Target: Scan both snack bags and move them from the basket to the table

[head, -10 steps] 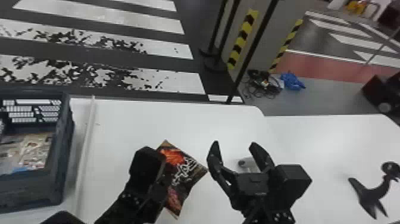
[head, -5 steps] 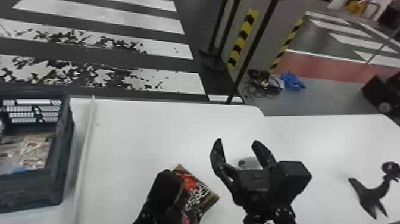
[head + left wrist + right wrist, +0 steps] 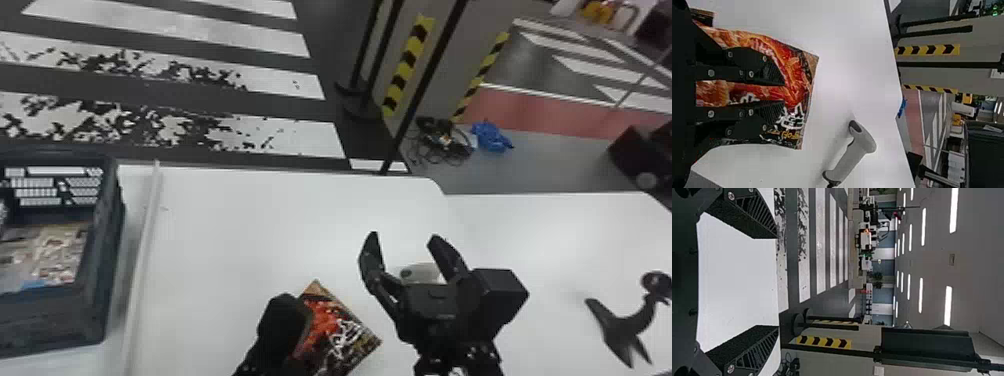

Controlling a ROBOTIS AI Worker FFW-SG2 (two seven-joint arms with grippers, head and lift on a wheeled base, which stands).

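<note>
From here I've got my left gripper point(image 3: 282, 325) pinched narrow on a red-and-black snack bag point(image 3: 332, 325) at the table point(image 3: 240, 225) (white lettering, plus a smaller yellow line). My right gripper point(image 3: 404, 237) stands wide near the grey scanner point(image 3: 421, 273). The basket point(image 3: 107, 225), at my left, holds printed packaging point(image 3: 50, 252).
</note>
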